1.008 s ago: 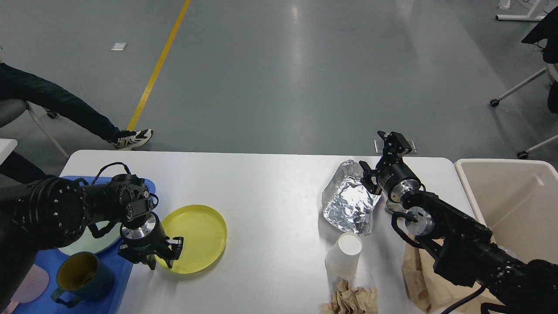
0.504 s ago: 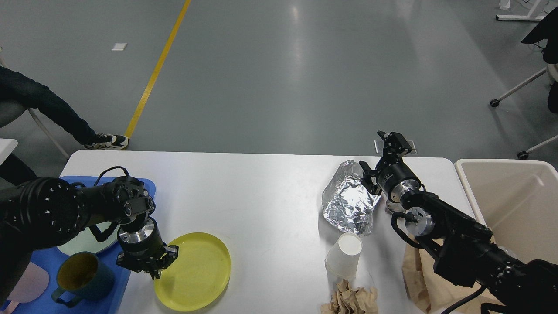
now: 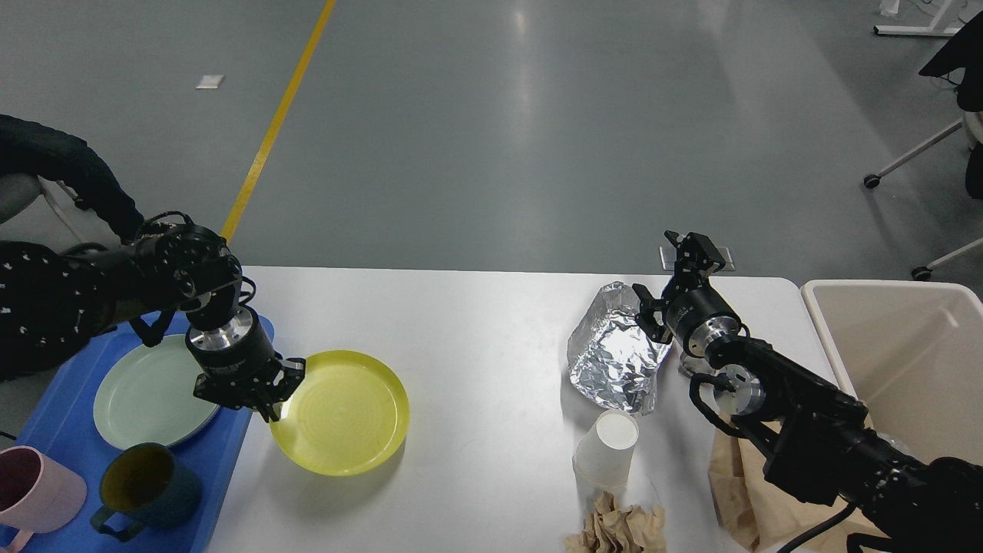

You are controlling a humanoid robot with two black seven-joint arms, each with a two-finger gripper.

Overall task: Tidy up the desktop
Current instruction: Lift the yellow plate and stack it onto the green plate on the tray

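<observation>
Stretching left to right below the grey floor, the white rounded-corner desktop (image 3: pixel 491 322) carried crumpled silver foil (image 3: pixel 614 357), a white paper cup (image 3: pixel 607 449) and brown paper wads (image 3: pixel 618 530). The left gripper (image 3: pixel 270 393) pinched the round yellow plastic plate (image 3: pixel 342 411), now lifted clear of the surface. The right gripper (image 3: pixel 666 273) stood spread beside the foil.

Two plates (image 3: pixel 344 413) (image 3: pixel 146 403), two mugs (image 3: pixel 150 488) (image 3: pixel 34 488), one paper cup (image 3: pixel 608 449), one foil lump (image 3: pixel 614 357)

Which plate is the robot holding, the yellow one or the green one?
The yellow plate. The left gripper pinches its rim, and its shadow shows it lifted above the desktop. The green plate lies untouched in the blue tray.
</observation>
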